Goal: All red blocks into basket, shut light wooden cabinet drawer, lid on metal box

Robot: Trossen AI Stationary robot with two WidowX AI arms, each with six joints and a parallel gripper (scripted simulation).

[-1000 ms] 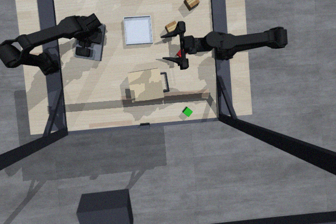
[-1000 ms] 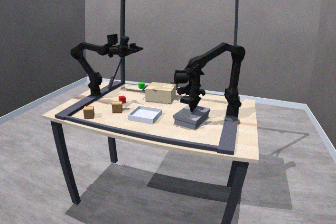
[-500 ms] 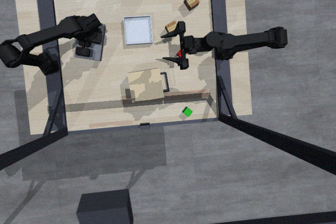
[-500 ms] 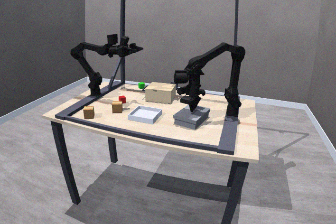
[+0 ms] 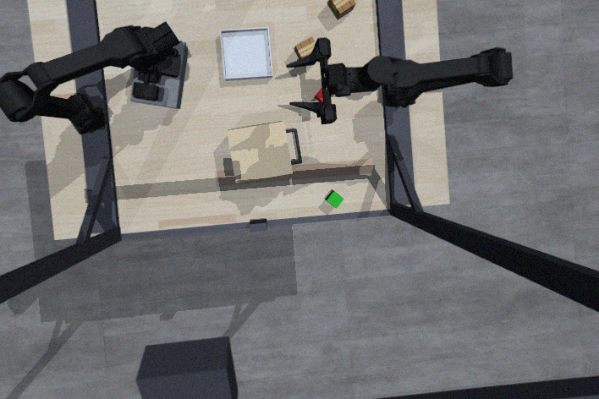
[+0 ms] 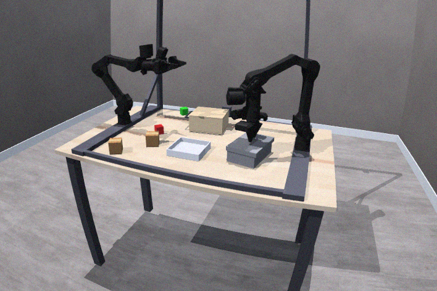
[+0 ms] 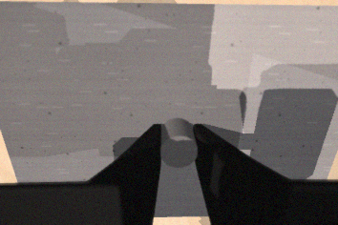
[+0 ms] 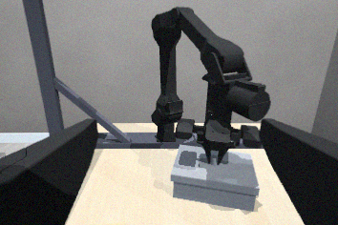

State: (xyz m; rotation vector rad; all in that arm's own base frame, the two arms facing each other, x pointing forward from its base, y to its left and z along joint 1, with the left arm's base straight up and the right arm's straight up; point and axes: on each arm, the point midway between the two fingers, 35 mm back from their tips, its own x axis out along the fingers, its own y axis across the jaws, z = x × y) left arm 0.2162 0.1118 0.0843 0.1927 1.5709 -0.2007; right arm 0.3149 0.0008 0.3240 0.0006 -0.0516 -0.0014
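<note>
Clenched on the round knob (image 7: 179, 153) of the gray lid (image 5: 167, 98) (image 6: 233, 145) (image 7: 119, 67) (image 8: 229, 173), the left gripper (image 5: 157, 77) (image 6: 250, 138) (image 7: 177, 132) (image 8: 213, 163) points down over the metal box (image 6: 241, 159) (image 8: 210, 194) — the lid resting on top. Opposite, the right gripper (image 5: 283, 84) (image 6: 184, 63) (image 8: 179, 127) hovers well above the table (image 5: 193, 152) (image 6: 218, 176) (image 8: 129, 176), spread wide and holding nothing. One red block (image 5: 320, 95) (image 6: 158, 129) sits on the tabletop, outside the pale basket (image 5: 246, 79) (image 6: 181, 153) and near a wood-patterned block (image 5: 305, 47) (image 6: 152, 139); a second striped block (image 5: 342, 3) (image 6: 115, 146) stands farther toward the corner. Beyond the light wooden cabinet (image 5: 244, 156) (image 6: 208, 123) — seen from outside — lies a green block (image 5: 334, 199) (image 6: 184, 110).
</note>
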